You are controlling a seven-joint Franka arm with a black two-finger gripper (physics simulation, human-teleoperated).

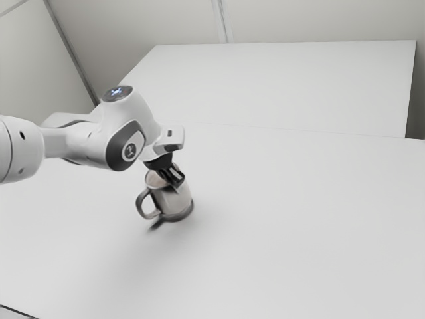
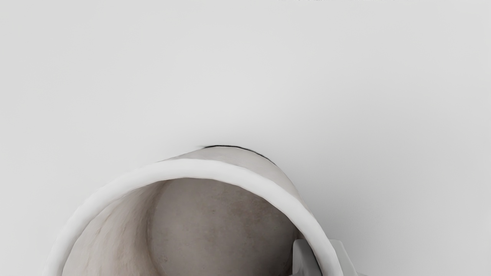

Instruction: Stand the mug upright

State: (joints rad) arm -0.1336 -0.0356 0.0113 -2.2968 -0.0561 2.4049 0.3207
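Leaning with its mouth up toward the exterior view's left, the mug (image 1: pixel 172 201) is over the white table (image 1: pixel 285 219), whose pale top runs broadly on past it toward the exterior view's right, well short of the far edge. I count one mug, one handle (image 1: pixel 141 203) pointing to the exterior view's left, and two fingers (image 2: pixel 307 262), one inside the rim (image 2: pixel 184 168), one outside. The gripper (image 1: pixel 178 182) pinches the mug's wall between them. Its long axis slants from mouth down to base; whether the base touches down, I can't tell.
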